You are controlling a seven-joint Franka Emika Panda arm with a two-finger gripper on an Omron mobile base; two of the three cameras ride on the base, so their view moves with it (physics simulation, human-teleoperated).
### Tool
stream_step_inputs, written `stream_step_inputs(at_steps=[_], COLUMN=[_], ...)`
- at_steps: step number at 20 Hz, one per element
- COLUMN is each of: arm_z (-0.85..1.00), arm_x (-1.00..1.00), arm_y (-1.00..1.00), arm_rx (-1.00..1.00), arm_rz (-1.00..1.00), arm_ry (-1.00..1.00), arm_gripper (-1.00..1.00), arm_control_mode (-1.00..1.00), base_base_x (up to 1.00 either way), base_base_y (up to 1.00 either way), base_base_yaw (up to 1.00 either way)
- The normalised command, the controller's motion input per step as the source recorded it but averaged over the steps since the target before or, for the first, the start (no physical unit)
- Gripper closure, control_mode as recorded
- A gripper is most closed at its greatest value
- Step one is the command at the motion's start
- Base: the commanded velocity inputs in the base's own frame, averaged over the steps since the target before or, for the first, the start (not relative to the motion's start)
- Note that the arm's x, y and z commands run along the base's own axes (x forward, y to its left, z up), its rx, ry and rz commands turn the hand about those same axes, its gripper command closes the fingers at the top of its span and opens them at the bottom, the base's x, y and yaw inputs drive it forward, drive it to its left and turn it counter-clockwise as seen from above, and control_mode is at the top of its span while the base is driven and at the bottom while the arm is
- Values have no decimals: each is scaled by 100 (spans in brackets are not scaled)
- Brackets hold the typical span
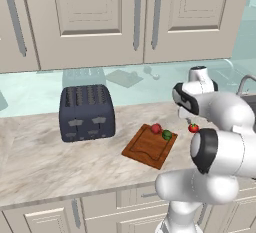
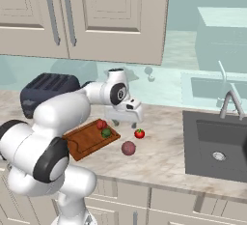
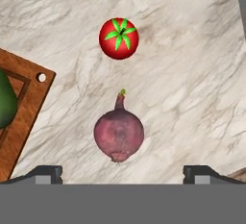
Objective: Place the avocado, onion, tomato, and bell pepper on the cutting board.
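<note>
Marble counter [image 2: 164, 151] carries the cutting board [image 2: 84, 141], with the bell pepper [image 2: 101, 124] and avocado [image 2: 106, 133] resting on its right end. Tomato [image 2: 139, 133] and onion [image 2: 128, 148] lie on bare counter right of the board, apart from each other. Gripper [image 3: 122, 172] hangs open above the onion, holding nothing. Toaster [image 1: 86, 112] stands left of the board.
</note>
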Motion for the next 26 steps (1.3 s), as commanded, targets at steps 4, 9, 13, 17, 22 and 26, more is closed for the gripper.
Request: stream_step_inputs(at_steps=[4,9,13,17,22,26], arm_z=[-5,-22,-40,-29,-13,-6], arm_x=[29,14,1,1,5,7], arm_y=[0,0,-4,-12,-21,-20], arm_rx=[0,0,0,0,0,0], arm_rz=[0,0,0,0,0,0], arm_ry=[0,-1,-9,-8,-6,-7], arm_gripper=[-100,-100,-100,-100,-100,-100], arm_control_mode=[-100,-100,-100,-100,-100,-100], base_base_x=[0,0,0,0,0,0], base_base_y=[0,0,0,0,0,0], base_base_yaw=[0,0,0,0,0,0])
